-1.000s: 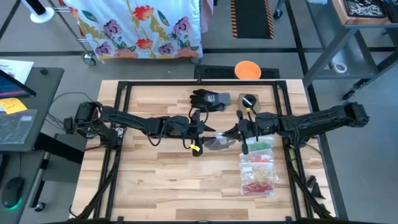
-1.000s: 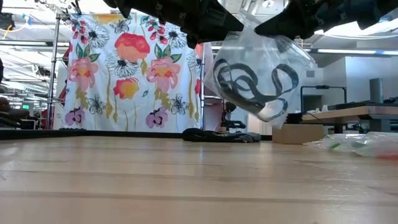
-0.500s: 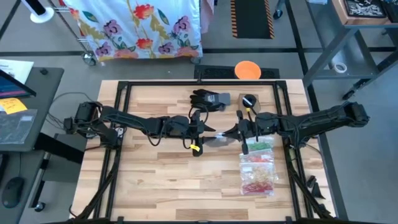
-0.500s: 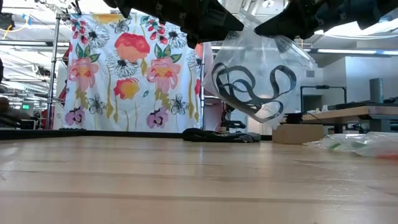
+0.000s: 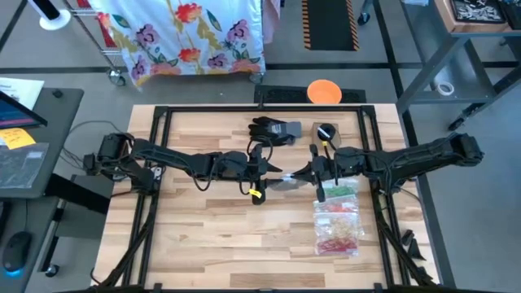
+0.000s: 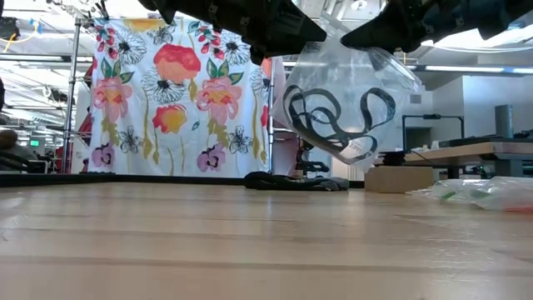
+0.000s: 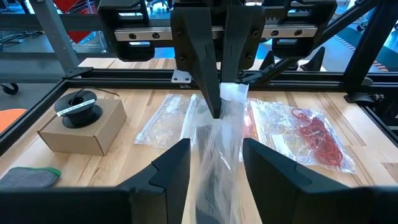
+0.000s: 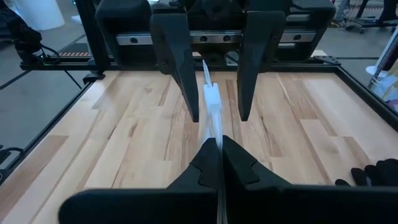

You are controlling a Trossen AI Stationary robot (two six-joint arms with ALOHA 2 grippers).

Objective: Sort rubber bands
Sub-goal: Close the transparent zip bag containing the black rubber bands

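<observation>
Black rubber bands (image 6: 333, 117) in clear bag (image 6: 391, 79); floral cloth (image 6: 171, 100) behind.

Several black rubber bands (image 6: 333, 117) sit curled inside a clear bag (image 6: 350, 92) that hangs in the air above the middle of the table. More rubber bands lie on the table in flat clear bags on the right side: green ones (image 5: 340, 190), then orange or yellow ones (image 5: 338, 221), and red ones (image 7: 317, 132) nearest the front edge.
</observation>
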